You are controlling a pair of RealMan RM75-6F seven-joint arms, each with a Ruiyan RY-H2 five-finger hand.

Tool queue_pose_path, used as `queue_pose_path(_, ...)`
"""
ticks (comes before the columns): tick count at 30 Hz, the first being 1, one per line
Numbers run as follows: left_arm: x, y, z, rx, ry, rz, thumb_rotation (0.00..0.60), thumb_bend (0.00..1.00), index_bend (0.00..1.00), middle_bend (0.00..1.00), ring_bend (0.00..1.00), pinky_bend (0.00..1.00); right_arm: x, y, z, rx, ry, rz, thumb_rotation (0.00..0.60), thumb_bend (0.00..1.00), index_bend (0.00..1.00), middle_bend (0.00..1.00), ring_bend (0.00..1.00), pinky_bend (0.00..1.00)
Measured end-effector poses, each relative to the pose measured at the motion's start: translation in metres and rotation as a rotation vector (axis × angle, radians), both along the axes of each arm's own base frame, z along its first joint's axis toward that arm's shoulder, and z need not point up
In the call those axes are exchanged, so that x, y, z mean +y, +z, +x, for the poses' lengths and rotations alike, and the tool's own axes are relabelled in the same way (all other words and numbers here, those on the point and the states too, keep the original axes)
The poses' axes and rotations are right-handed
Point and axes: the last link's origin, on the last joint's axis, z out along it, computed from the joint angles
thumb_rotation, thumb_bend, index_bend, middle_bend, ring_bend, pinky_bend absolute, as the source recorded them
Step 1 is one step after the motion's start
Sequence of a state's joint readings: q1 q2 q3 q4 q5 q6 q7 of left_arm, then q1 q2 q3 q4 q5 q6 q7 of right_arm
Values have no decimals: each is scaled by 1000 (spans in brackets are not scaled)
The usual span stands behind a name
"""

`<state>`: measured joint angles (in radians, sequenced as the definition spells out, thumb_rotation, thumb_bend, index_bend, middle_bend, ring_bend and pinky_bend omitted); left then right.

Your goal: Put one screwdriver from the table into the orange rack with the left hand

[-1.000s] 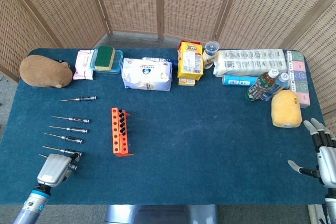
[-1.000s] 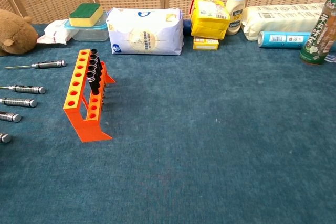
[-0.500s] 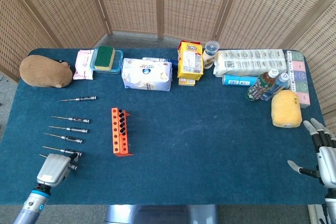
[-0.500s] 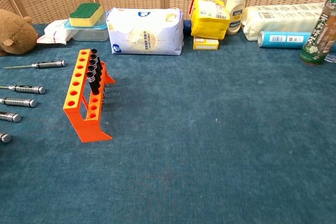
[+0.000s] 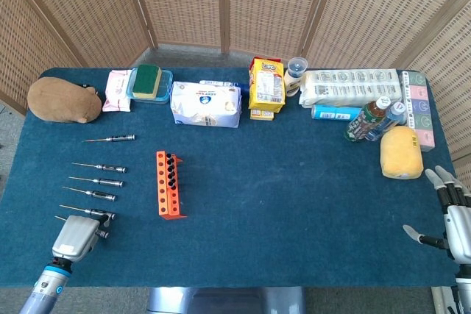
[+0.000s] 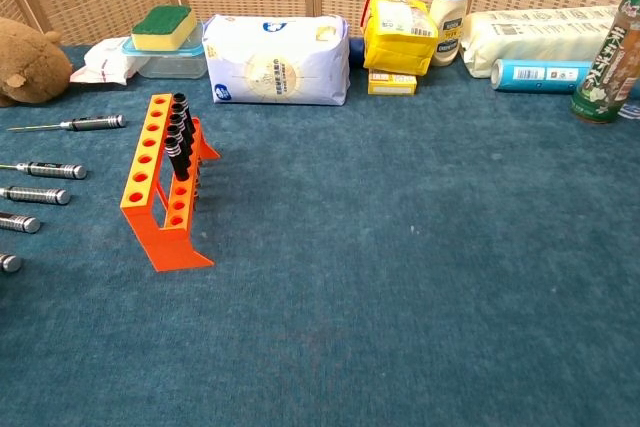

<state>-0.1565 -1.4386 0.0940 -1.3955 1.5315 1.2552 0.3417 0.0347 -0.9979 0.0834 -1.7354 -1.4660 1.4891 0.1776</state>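
Note:
The orange rack [image 5: 168, 184] [image 6: 160, 187] stands left of the table's middle, with several black handles upright in one of its rows. Several screwdrivers lie in a column to its left, such as the farthest one [image 5: 110, 138] [image 6: 66, 124] and the nearest free one [image 5: 87, 212]. My left hand [image 5: 73, 237] sits at the table's front left corner over one more screwdriver, whose tip [image 5: 59, 218] and handle end [image 5: 103, 234] poke out on either side. Its fingers are hidden beneath it. My right hand [image 5: 450, 220] hovers at the front right edge, fingers spread, holding nothing.
Along the back stand a brown plush toy [image 5: 64, 100], a sponge on a lidded box [image 5: 149, 82], a white pack [image 5: 206, 104], yellow boxes [image 5: 266, 86], bottles [image 5: 372, 119] and a yellow plush toy. Bare blue cloth [image 5: 294, 196] spreads right of the rack.
Almost nothing differs; my left hand has shifted very slightly toward the front edge. The right hand and the screwdrivers stay put.

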Motion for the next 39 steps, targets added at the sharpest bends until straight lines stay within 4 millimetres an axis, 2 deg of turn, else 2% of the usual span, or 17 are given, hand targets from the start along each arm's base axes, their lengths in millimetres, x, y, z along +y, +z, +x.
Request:
queue_pose_path(32,-2,-8,-1,35,12,-28,600,379,517,1000,1000,996,0,1,0,-16,2,5,600,0,57,19,19,0)
queue_pose_path(39,-2,-4,2,20,11,-16,600,379,517,1000,1000,995,0,1,0,-20,4,5,600,0,57,19,18,0)
